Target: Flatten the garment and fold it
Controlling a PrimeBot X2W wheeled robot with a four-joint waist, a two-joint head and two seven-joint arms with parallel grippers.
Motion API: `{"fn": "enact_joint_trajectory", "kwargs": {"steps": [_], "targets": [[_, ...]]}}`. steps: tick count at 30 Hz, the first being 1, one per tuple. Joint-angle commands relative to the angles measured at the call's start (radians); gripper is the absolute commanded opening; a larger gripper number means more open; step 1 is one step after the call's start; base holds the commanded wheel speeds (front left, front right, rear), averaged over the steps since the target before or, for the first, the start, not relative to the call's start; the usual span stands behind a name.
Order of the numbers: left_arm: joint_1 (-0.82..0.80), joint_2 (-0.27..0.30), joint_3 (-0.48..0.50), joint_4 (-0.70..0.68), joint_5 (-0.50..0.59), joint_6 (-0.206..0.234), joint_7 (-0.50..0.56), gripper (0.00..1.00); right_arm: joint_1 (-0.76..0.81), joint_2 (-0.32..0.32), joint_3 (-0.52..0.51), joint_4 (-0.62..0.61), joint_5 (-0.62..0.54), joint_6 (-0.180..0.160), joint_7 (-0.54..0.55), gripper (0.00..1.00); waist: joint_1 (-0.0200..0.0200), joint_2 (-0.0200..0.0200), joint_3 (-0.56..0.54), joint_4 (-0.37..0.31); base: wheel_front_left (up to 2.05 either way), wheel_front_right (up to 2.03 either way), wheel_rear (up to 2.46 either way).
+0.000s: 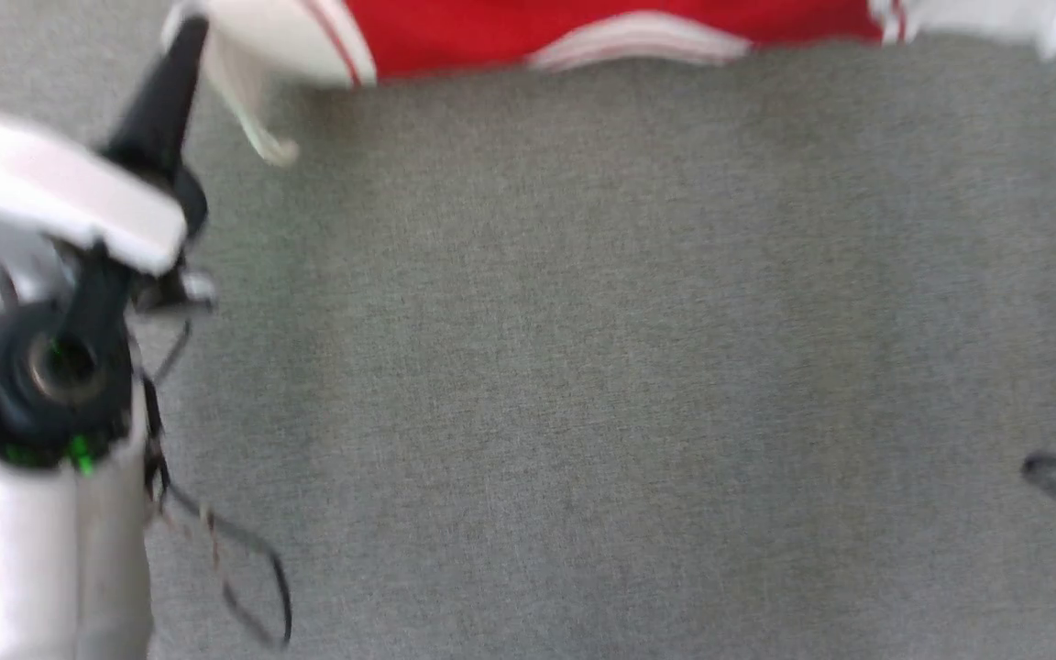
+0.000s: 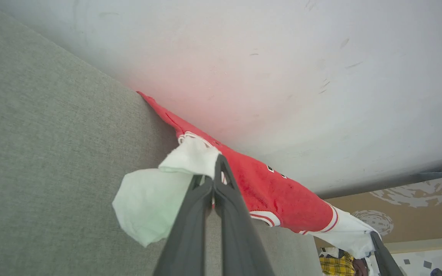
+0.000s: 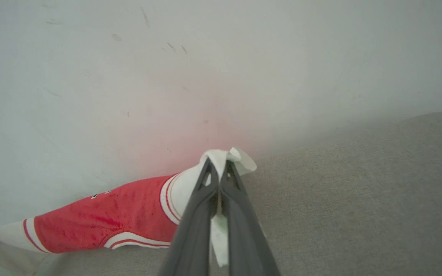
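The garment (image 1: 583,23) is a red shirt with white sleeves and striped trim, stretched along the far edge of the grey table against the wall. My left gripper (image 1: 187,32) is shut on one white sleeve, and that sleeve (image 2: 167,191) bunches around the closed fingers (image 2: 218,163) in the left wrist view. At the other end my right gripper (image 3: 218,165) is shut on the other white sleeve (image 3: 225,157). The red body (image 3: 102,218) spans between the two grips, slightly raised. My right gripper (image 2: 374,237) also shows in the left wrist view, at the shirt's far end.
A grey cloth-covered table (image 1: 583,367) spreads wide in front of the shirt. A white wall (image 2: 282,57) stands right behind it. Loose cables (image 1: 235,568) hang by my left arm. A heap of other clothes (image 2: 336,264) lies beyond the table's end.
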Motion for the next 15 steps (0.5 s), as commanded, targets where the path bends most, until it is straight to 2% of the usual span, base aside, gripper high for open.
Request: {"fn": "enact_joint_trajectory", "kwargs": {"steps": [1, 7, 15], "targets": [[0.047, 0.001, 0.002, -0.016, 0.012, -0.003, -0.009, 0.00, 0.043, 0.019, -0.012, -0.027, 0.006, -0.001, 0.008, 0.00, 0.0003, 0.0000, -0.054, -0.006, 0.00, 0.00, 0.00], [0.258, -0.003, -0.038, -0.076, 0.057, -0.017, -0.040, 0.00, 0.249, 0.097, -0.055, -0.140, -0.013, -0.001, 0.053, 0.00, 0.0003, 0.0000, -0.123, -0.003, 0.00, 0.00, 0.00], [0.498, -0.001, -0.052, -0.168, 0.086, -0.035, -0.081, 0.00, 0.453, 0.153, -0.114, -0.252, 0.004, -0.001, 0.062, 0.00, 0.0003, 0.0000, -0.213, 0.007, 0.00, 0.00, 0.00]]}}
